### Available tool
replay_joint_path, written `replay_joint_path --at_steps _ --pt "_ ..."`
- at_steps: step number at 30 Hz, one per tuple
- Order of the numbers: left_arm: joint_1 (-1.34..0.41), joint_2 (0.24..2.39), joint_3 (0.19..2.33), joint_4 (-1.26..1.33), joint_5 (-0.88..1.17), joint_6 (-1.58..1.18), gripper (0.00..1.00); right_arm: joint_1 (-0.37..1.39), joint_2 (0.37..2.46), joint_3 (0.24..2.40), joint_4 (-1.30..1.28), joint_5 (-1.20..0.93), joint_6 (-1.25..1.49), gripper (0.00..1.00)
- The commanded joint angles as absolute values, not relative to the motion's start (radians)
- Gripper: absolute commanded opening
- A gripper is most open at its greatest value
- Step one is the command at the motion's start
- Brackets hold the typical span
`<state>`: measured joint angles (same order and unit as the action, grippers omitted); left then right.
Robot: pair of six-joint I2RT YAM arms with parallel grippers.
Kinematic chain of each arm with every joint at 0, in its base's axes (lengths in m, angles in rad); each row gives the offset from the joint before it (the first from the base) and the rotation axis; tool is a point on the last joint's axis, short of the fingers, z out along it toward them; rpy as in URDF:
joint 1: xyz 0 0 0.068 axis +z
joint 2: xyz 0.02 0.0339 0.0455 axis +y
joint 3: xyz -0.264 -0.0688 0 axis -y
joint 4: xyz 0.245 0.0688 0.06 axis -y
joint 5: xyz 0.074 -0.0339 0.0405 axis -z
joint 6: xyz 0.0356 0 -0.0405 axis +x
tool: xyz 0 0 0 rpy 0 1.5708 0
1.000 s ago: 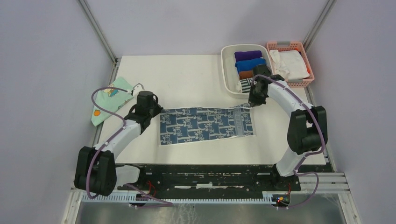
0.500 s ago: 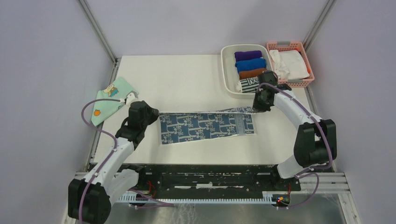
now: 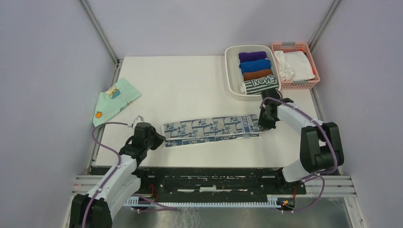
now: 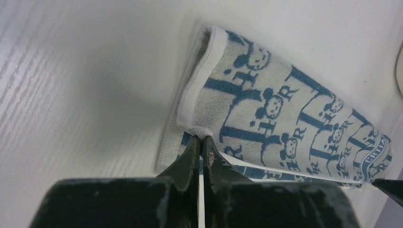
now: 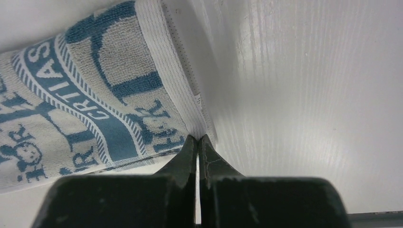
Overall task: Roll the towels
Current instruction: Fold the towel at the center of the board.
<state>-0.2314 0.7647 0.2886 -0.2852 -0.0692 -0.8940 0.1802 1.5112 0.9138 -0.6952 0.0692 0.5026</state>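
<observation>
The blue-grey patterned towel (image 3: 211, 128) lies folded lengthwise into a narrow strip across the middle of the table, its pale reverse side up. My left gripper (image 3: 161, 141) is shut on the corner at the strip's left end, and the left wrist view shows the hem of the towel (image 4: 285, 123) pinched at the tips of the left gripper (image 4: 201, 138). My right gripper (image 3: 261, 127) is shut on the corner at the right end, and the right wrist view shows the white edge of the towel (image 5: 95, 95) caught in the right gripper (image 5: 198, 137). The green-and-white striped towel (image 3: 259, 84) sits rolled in the white bin (image 3: 231, 71).
Purple, blue and brown rolls lie in the white bin behind the striped roll. A pink basket (image 3: 311, 66) with white cloth stands to its right. A mint-green cartoon cloth (image 3: 114, 99) lies at the table's left edge.
Both grippers have drawn the towel's far edge toward the near side, folding it from a wide sheet into a narrow strip. Both arms have come nearer to the table's front edge.
</observation>
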Motion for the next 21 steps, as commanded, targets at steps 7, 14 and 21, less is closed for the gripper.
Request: replay_joint_path --at_steps 7,14,21 --pt "-0.226 0.759 0.235 -0.276 -0.033 -0.987 0.03 0.170 1.570 0.894 -0.661 0.094 0.520 0.01" --pt "-0.226 0.749 0.316 -0.324 -0.081 -0.947 0.03 0.170 1.533 0.937 -0.700 0.097 0.503 0.01" --pt "-0.226 0.697 0.391 -0.427 -0.070 -0.946 0.03 0.170 1.456 0.974 -0.765 0.082 0.497 0.04"
